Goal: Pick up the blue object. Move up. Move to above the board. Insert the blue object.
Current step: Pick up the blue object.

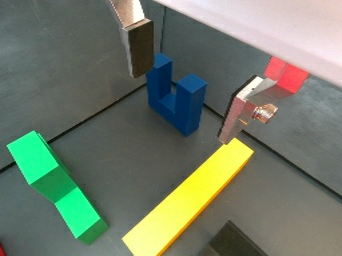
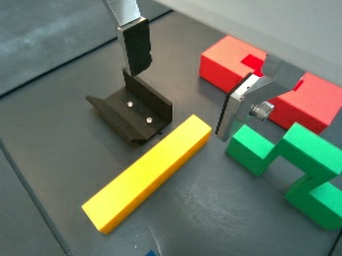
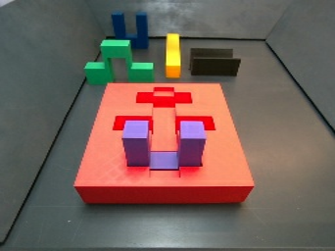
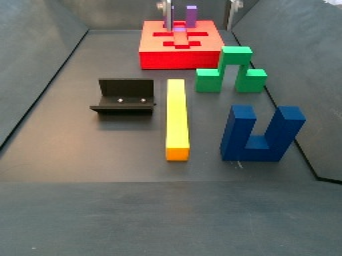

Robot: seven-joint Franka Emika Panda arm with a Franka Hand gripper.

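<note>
The blue object (image 1: pixel 177 95) stands on the dark floor with its two prongs up, also seen in both side views (image 4: pixel 261 135) (image 3: pixel 128 24). My gripper (image 1: pixel 185 100) hangs open well above the floor, holding nothing. In a wrist view the blue object shows in the gap between the fingers (image 1: pixel 138 45), lower down. In the opposite wrist view the open gripper (image 2: pixel 182 100) frames the fixture and the end of the yellow bar. The red board (image 3: pixel 164 176) lies apart from the blue object, with a purple U-shaped block (image 3: pixel 164 144) seated in it. Only one side view shows the gripper's fingers, at its top edge.
A long yellow bar (image 4: pixel 177 118) lies between the blue object and the dark fixture (image 4: pixel 127 98). A green arch-shaped block (image 4: pixel 230 70) stands between the blue object and the board. Grey walls (image 3: pixel 197 15) enclose the floor.
</note>
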